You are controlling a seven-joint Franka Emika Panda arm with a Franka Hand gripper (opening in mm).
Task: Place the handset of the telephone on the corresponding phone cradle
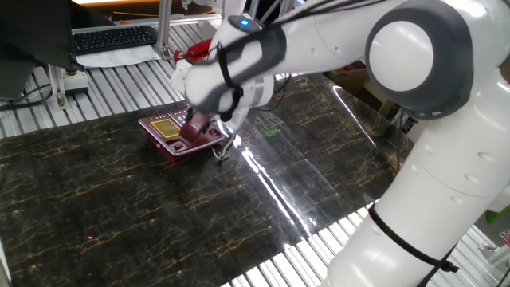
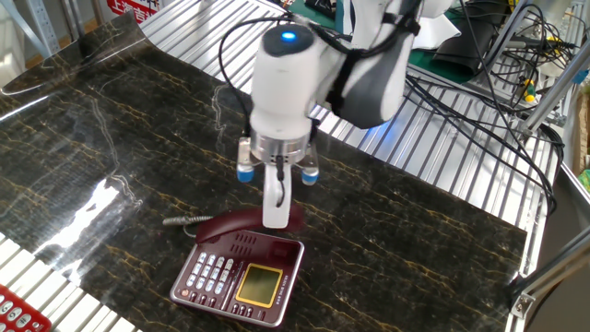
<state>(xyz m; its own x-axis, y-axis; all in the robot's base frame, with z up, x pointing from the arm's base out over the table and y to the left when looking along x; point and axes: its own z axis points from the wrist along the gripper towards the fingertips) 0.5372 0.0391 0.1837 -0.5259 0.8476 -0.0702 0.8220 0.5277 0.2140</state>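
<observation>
One arm reaches down over the dark marbled bench, its gripper pointing straight down at the handset. The fingers are narrowed onto the handset near its right end; only one finger shows clearly in the other fixed view, so contact on the far side cannot be confirmed. The handset is held roughly level in the air above the far edge of the telephone, off the cradle; it is not yet seated. Its cord trails left onto the bench. The telephone's keypad and yellowish display face up. In one fixed view the gripper hides most of the handset above the telephone.
</observation>
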